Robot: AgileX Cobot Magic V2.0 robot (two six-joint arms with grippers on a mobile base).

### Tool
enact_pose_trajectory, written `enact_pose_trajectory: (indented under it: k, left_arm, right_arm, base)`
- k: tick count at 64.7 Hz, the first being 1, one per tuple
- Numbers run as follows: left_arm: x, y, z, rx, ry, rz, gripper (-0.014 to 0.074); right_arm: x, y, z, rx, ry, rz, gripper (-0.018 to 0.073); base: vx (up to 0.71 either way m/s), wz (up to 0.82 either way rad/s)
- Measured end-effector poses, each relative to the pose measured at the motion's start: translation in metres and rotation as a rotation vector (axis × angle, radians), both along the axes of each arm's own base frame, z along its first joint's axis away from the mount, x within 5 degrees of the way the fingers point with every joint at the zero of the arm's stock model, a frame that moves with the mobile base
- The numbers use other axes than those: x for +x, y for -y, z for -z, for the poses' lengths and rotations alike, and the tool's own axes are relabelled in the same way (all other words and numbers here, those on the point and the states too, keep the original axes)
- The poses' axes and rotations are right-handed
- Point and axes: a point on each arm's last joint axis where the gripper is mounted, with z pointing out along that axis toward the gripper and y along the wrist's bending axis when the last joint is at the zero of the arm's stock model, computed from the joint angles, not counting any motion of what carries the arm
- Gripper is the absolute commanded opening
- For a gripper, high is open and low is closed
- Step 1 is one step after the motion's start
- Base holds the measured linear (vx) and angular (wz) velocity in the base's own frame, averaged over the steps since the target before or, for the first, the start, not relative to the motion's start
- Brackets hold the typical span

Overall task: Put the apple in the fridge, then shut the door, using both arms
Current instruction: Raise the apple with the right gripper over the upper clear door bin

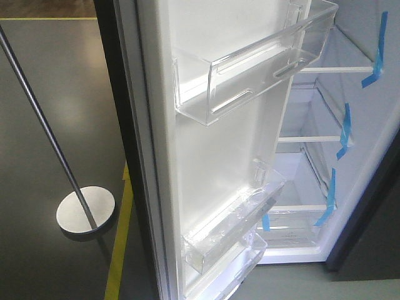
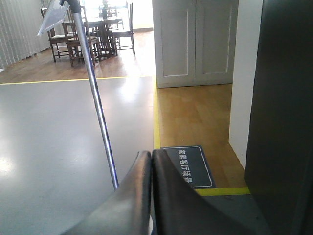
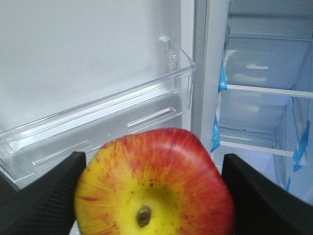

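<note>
Right gripper [image 3: 155, 196] pinches apple [image 3: 156, 171]. Door [image 3: 73, 58] ahead-left of it, open fridge [image 3: 254, 117] ahead-right. Left gripper [image 2: 151, 169] fingers pressed together.

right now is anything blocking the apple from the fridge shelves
Nothing visible does. The apple, held in the right end effector, faces the clear bin on the open door; the fridge and its shelves lie unobstructed to the right in that wrist view.
</note>
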Motion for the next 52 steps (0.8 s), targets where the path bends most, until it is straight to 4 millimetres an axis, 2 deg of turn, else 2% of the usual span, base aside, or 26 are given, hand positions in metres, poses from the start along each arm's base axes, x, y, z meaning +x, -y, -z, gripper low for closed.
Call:
enact_pose_trajectory:
  k: [52]
  left_arm:
    - [0.0, 0.0, 0.0, 0.0, 0.0, 0.0, -0.0006]
  right_arm:
    - [0.0, -0.0017, -0.0014, 0.022, 0.01, -0.012, 0.0185]
  base:
    - [0.0, 0.0]
